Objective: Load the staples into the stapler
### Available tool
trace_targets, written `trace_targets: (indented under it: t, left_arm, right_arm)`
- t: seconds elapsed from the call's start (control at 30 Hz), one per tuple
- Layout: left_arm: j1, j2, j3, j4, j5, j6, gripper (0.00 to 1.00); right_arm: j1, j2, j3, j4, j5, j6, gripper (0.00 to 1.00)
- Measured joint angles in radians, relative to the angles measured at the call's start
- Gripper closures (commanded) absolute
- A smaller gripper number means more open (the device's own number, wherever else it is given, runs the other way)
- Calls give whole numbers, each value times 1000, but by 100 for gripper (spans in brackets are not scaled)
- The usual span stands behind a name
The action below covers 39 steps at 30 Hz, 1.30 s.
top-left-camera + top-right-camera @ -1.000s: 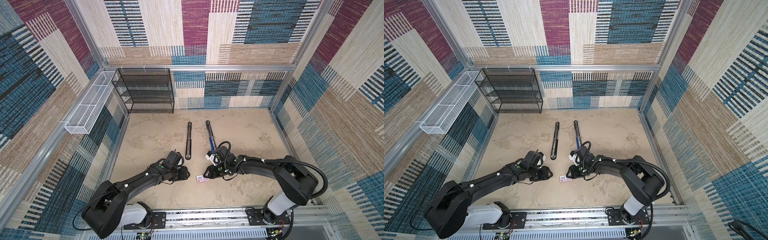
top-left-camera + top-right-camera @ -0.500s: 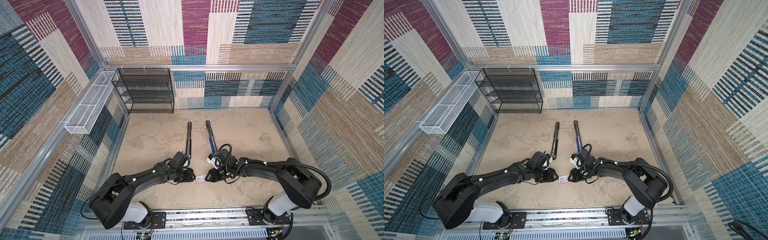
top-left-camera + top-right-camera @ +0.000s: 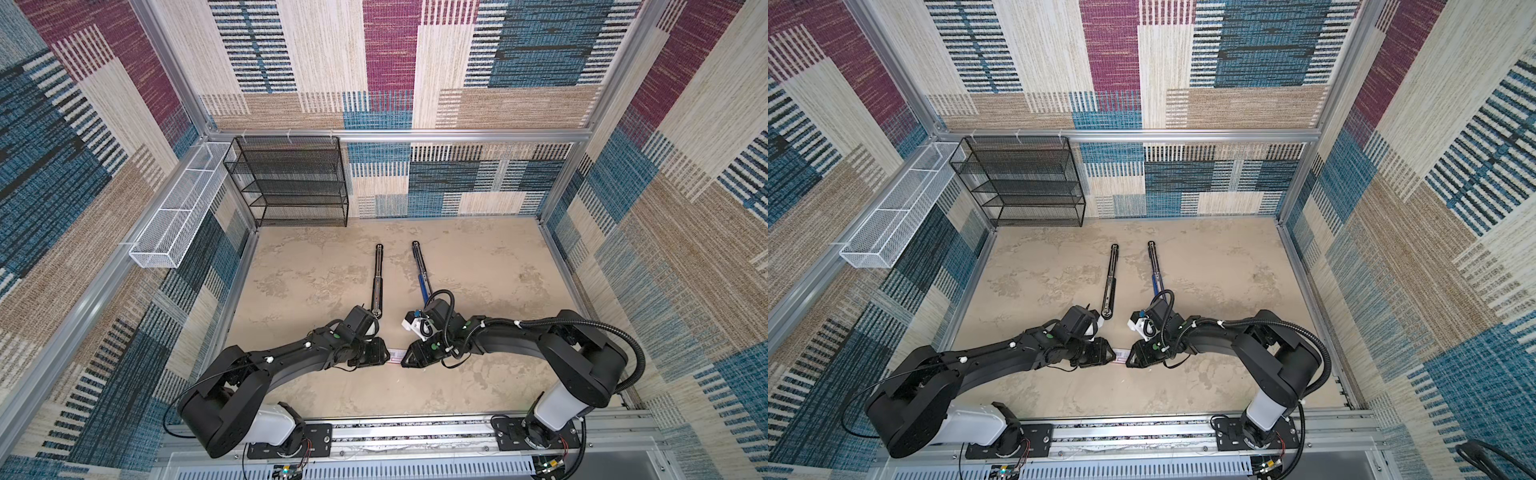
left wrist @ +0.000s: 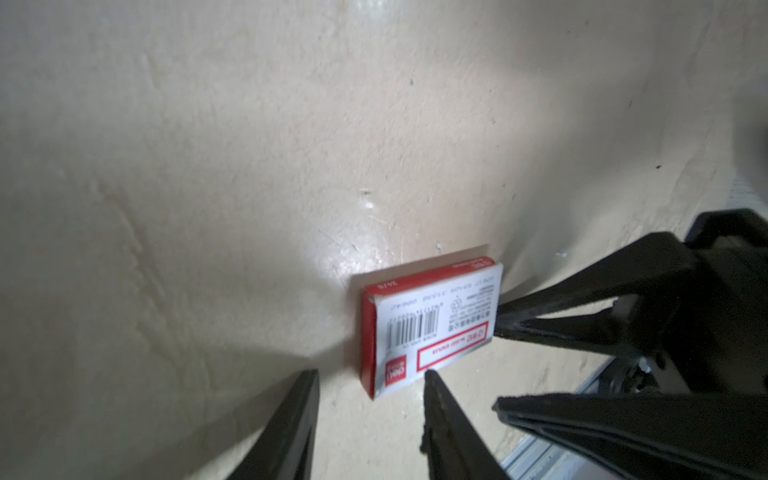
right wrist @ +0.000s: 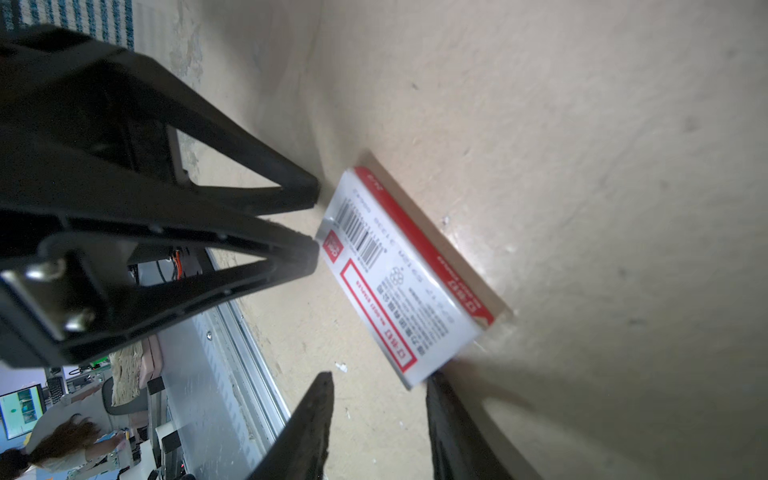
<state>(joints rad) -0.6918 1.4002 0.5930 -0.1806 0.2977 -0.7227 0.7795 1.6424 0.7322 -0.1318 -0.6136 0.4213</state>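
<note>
While bracketing the staple box with left end effector and right end effector spread, beware uneven pinches skidding it.

one staple box, two bars, one rack

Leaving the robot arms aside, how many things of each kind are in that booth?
Long thin bars: 2
Small red-and-white box: 1
Black mesh shelf: 1
White wire basket: 1
Total: 5
</note>
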Motion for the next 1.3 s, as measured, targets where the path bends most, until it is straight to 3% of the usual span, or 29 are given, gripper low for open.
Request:
trace_targets:
  t: [0.33, 0.6, 1.3]
  left_arm:
    - [0, 89, 57, 27, 14, -2, 76]
    - [0, 97, 58, 36, 40, -2, 100]
    - [1, 61, 44, 34, -7, -7, 100]
  right_arm:
    - [-34, -60, -44, -2, 79, 20, 57]
    - [-58, -75, -52, -1, 127, 40, 58]
    - [-31, -16, 9, -16, 188, 48, 68]
